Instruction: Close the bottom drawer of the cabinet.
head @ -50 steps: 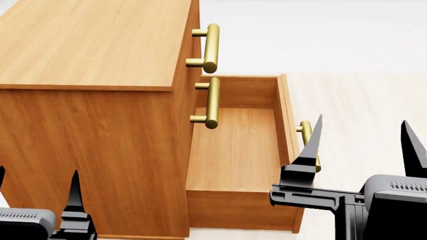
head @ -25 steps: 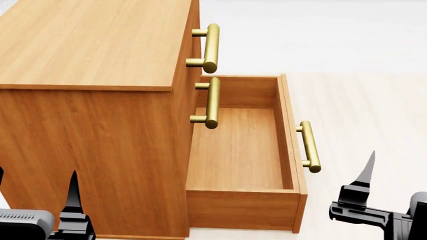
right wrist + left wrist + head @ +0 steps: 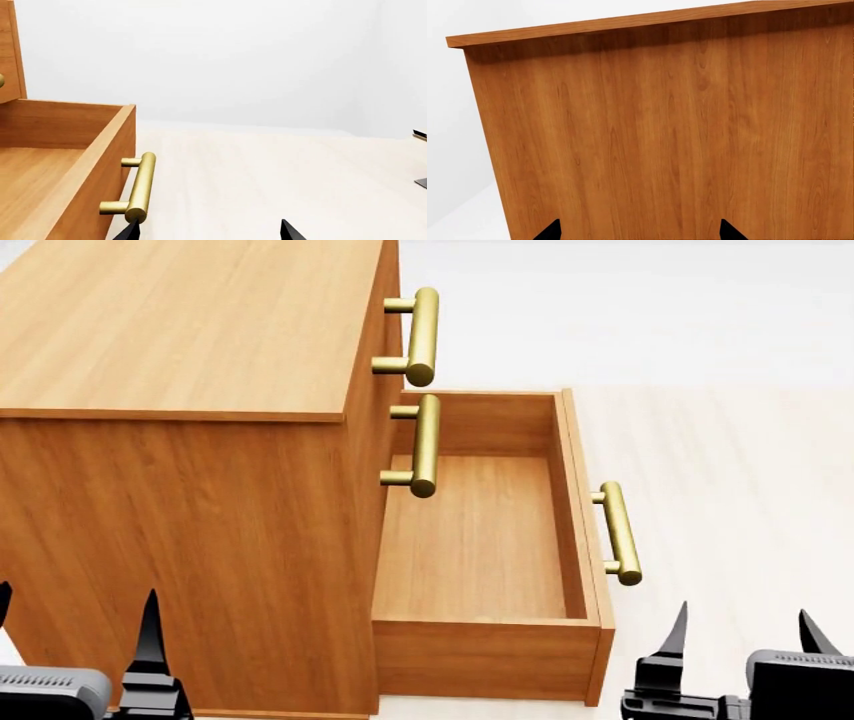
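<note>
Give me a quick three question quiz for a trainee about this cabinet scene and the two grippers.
1. True or false: the bottom drawer is pulled out of the cabinet.
2. Which gripper is nearer the drawer's handle? A left gripper B right gripper
3. What lies inside the drawer?

Key: 1 true. 2 B. 3 Nothing visible; its wooden floor is bare.
</note>
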